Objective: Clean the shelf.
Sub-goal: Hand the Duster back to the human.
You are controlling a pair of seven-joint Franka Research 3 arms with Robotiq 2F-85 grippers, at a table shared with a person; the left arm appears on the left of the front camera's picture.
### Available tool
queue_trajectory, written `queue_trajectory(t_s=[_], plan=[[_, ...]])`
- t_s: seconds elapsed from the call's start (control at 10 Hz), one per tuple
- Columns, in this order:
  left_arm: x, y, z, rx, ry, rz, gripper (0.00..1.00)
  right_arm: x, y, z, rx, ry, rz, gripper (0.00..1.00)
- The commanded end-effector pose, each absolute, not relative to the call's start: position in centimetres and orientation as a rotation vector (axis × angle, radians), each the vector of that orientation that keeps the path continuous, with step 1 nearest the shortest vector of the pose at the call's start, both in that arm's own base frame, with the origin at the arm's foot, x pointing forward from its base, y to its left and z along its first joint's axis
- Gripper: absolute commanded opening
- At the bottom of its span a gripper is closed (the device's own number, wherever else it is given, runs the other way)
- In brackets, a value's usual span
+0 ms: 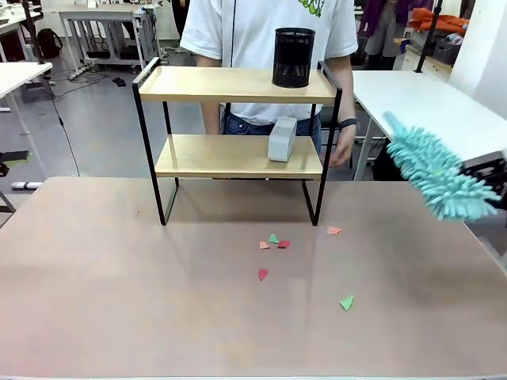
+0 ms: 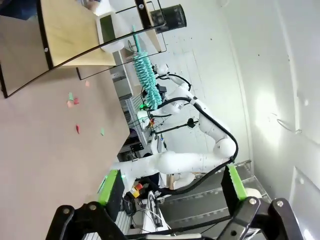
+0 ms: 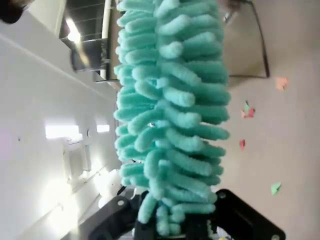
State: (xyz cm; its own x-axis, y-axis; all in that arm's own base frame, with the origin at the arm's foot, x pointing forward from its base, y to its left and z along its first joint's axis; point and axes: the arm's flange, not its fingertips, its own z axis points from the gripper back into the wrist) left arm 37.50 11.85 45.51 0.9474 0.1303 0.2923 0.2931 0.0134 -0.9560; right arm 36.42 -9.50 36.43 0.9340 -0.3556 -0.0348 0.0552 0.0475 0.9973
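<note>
The shelf (image 1: pixel 238 85) stands at the table's far middle, with two light wooden boards in a black frame. A black mesh cup (image 1: pixel 293 57) sits on its top board and a white box (image 1: pixel 281 139) on its lower board. At the right edge my right gripper (image 1: pixel 494 176) is shut on a fluffy teal duster (image 1: pixel 438 174), which hangs in the air to the right of the shelf and apart from it. The duster (image 3: pixel 170 110) rises from the right gripper (image 3: pixel 175 226) in the right wrist view. My left gripper (image 2: pixel 172 186) is open and holds nothing, far from the shelf (image 2: pixel 70 30).
Several small paper scraps (image 1: pixel 273 241) in red, green and orange lie on the brown table (image 1: pixel 119 301) in front of the shelf. A person (image 1: pixel 261 32) stands behind the shelf, one hand (image 1: pixel 342 146) hanging beside its right post. White tables stand further back.
</note>
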Motion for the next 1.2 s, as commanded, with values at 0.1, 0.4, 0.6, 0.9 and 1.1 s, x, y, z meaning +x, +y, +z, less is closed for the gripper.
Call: queue_trajectory(t_s=[0.1, 0.4, 0.6, 0.9, 1.1], plan=[[36.9, 12.3, 46.1, -1.545, -0.333, -0.152, 1.0, 38.2, -8.9, 34.6, 1.542, -0.172, -0.265, 0.0], [36.9, 12.3, 46.1, -1.545, -0.333, -0.152, 1.0, 37.5, -8.4, 33.7, 1.528, -0.162, -0.31, 0.0], [36.9, 12.3, 46.1, -1.545, -0.333, -0.152, 1.0, 37.5, -8.4, 33.7, 1.528, -0.162, -0.31, 0.0], [36.9, 12.3, 46.1, -1.545, -0.333, -0.152, 1.0, 37.5, -8.4, 33.7, 1.528, -0.162, -0.31, 0.0], [36.9, 12.3, 46.1, -1.545, -0.333, -0.152, 1.0, 37.5, -8.4, 33.7, 1.528, -0.162, -0.31, 0.0]])
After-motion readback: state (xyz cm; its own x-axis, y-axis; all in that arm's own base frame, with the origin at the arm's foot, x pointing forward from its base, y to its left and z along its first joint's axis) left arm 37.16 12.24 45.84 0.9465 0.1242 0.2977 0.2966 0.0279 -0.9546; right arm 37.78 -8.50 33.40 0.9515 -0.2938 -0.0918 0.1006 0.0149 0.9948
